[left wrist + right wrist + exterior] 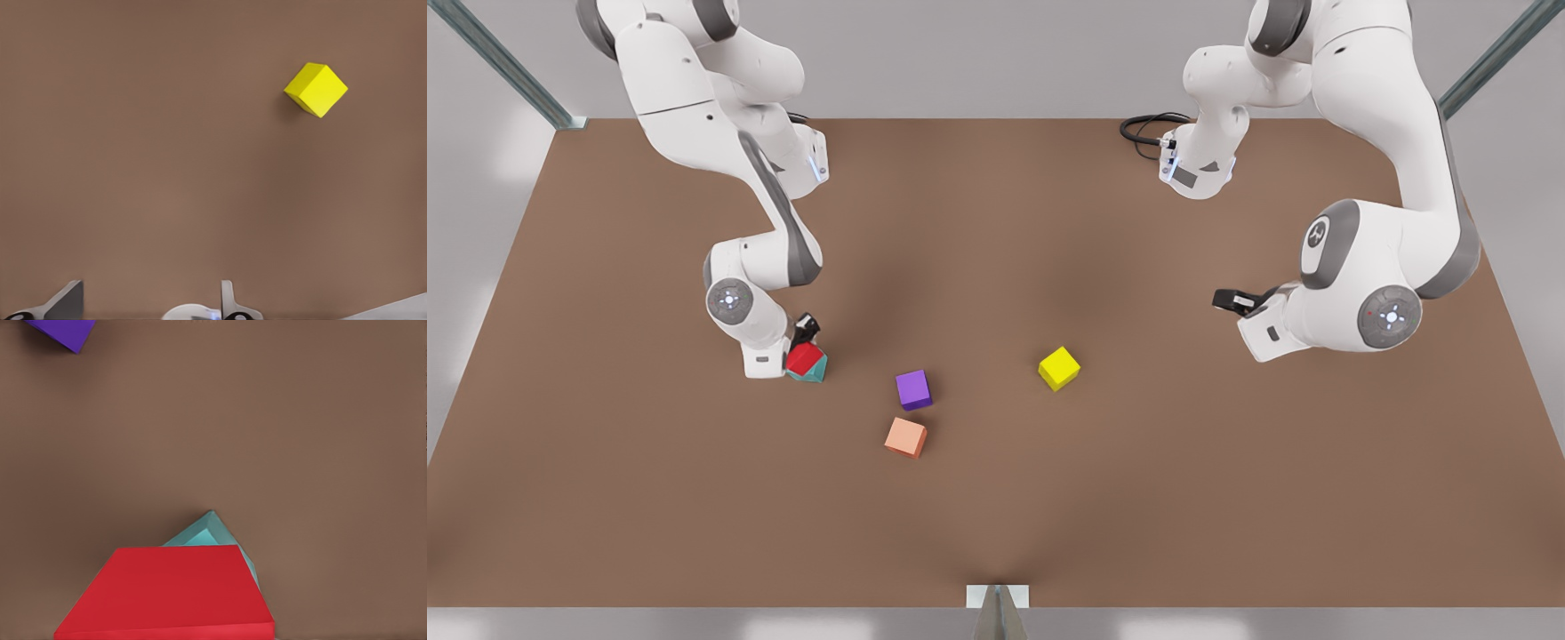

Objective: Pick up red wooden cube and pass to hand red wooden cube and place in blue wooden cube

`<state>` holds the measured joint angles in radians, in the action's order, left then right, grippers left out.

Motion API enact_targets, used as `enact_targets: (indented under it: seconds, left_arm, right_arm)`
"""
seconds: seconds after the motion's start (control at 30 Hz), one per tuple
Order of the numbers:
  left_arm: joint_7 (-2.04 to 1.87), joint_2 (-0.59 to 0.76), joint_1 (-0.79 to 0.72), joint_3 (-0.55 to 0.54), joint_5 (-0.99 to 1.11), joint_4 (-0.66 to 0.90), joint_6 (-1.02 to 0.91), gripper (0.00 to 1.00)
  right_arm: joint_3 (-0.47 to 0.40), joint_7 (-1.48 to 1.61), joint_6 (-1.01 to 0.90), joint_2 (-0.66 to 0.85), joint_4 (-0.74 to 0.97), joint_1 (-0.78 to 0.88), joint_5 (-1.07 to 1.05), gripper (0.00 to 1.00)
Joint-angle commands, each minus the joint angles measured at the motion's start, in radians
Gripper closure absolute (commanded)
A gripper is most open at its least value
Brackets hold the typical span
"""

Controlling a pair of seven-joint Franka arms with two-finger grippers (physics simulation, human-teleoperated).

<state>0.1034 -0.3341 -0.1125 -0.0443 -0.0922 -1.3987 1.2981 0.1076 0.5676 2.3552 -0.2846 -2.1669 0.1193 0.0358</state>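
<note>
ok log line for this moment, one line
right gripper: at red cube, over blue cube | left gripper: waiting, front view's right | yellow cube: on table

A simulated robot test cell, not a lived-in room. A bare brown worktop [996, 516] sits among blank grey walls with metal frame struts [507, 67] at eleven and one o'clock. Two white arms [720, 133] reach over it, and plain coloured cubes such as a yellow cube [1059, 368] lie scattered there.
</note>
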Motion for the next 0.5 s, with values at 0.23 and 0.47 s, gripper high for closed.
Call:
enact_targets:
  seconds: [0.23, 0.47]
  left_arm:
    - [-0.028, -0.007, -0.001, 0.000, 0.002, 0.000, -0.002, 0.00]
    - [-0.028, -0.008, 0.002, 0.000, 0.002, 0.001, -0.002, 0.00]
  right_arm:
    - [0.001, -0.242, 0.052, -0.015, -0.017, -0.001, 0.018, 0.44]
    - [0.000, -0.242, 0.072, -0.015, -0.030, -0.003, 0.016, 0.00]
